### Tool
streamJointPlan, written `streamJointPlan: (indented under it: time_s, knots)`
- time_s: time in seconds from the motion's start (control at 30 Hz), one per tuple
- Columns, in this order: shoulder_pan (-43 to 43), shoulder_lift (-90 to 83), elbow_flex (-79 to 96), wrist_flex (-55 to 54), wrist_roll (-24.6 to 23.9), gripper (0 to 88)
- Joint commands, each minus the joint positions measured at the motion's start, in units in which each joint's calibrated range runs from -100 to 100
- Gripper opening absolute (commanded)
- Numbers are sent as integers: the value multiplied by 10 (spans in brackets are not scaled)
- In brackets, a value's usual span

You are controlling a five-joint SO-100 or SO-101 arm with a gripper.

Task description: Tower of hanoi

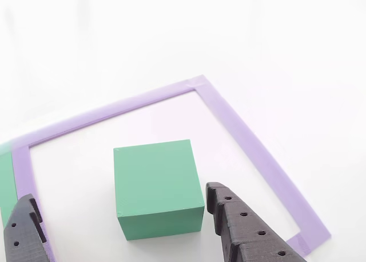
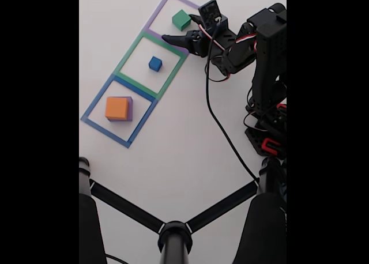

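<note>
The green block sits flat on the white bench inside the purple taped outline, near the outline's middle in the other view, touching none of the tape. The gripper is spread wide and grasping nothing: 1 dark finger shows at the bottom left corner of that view and the other at the lower right of the block, both apart from it. In the fixed view the gripper hangs just beside the green block, at the edge of the purple outline.

The blue cube rests alone in the green outline. The orange block lies on top of the purple block, which peeks out at its right edge, both inside the blue outline.

Whether the gripper is coming in to take the green block or has set it down, I cannot tell. If it is a pick, a good grasp means centring the fingers so the block sits midway between them, with its 2 opposite flat sides facing the pads. The block looks slightly turned against the fingers' line, so a small wrist rotation would probably help to avoid pinching a corner. Going low enough to grip the sides near mid-height, then closing gently, should keep the block from twisting or skidding over the tape.
</note>
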Motion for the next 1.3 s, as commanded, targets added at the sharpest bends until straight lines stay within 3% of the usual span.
streamJointPlan:
  time_s: [0.0, 0.63, 0.97, 1.1, 1.27]
  knots:
    - [-5, -4, -18, -13, 4, 274]
    - [-12, -6, -17, -8, 4, 102]
    - [-16, -48, 5, 22, 4, 71]
    - [-29, -118, 22, 75, 4, 73]
    - [-41, -281, 41, 256, 4, 75]
